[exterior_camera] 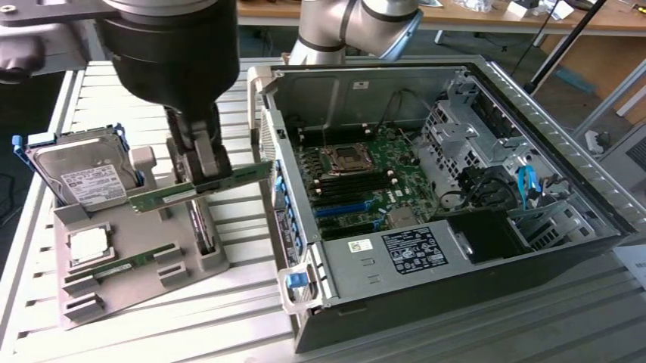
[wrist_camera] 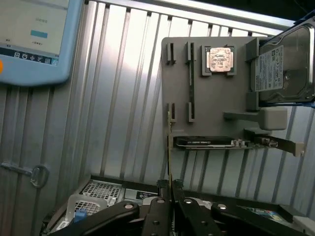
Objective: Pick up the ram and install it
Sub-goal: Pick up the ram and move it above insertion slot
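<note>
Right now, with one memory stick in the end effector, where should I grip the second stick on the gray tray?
Probably take the second stick at the middle of its long upper edge, coming straight down, fingers on its two flat faces. It stands on edge in the gray tray's slots, so only the top is free. The end effector holds the first stick that way.
</note>
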`<state>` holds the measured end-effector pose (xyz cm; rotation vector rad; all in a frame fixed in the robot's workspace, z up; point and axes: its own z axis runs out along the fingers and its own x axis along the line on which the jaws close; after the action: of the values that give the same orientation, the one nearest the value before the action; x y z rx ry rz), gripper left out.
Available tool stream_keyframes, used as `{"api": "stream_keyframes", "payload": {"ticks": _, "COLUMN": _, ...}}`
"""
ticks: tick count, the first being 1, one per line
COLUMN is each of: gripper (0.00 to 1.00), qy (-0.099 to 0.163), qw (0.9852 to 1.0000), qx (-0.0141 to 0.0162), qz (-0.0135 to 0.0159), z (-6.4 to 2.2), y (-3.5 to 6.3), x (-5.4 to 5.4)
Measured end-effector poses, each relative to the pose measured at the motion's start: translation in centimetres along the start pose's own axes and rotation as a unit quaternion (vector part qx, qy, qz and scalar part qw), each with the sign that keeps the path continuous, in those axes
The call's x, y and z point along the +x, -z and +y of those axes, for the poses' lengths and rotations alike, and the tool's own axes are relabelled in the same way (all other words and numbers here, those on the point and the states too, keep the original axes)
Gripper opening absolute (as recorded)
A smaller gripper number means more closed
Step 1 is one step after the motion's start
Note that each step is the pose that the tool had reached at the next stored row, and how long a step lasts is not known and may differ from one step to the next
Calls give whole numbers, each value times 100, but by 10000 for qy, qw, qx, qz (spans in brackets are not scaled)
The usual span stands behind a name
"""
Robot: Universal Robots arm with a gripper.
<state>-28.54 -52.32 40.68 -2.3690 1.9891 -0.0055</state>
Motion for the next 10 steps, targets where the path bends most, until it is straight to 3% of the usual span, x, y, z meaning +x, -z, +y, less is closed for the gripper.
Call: {"api": "stream_keyframes", "payload": {"ticks": 10, "gripper": 13, "qy": 0, "qw": 10000, "qx": -1, "qz": 0, "z": -376, "y": -13, "x": 66}}
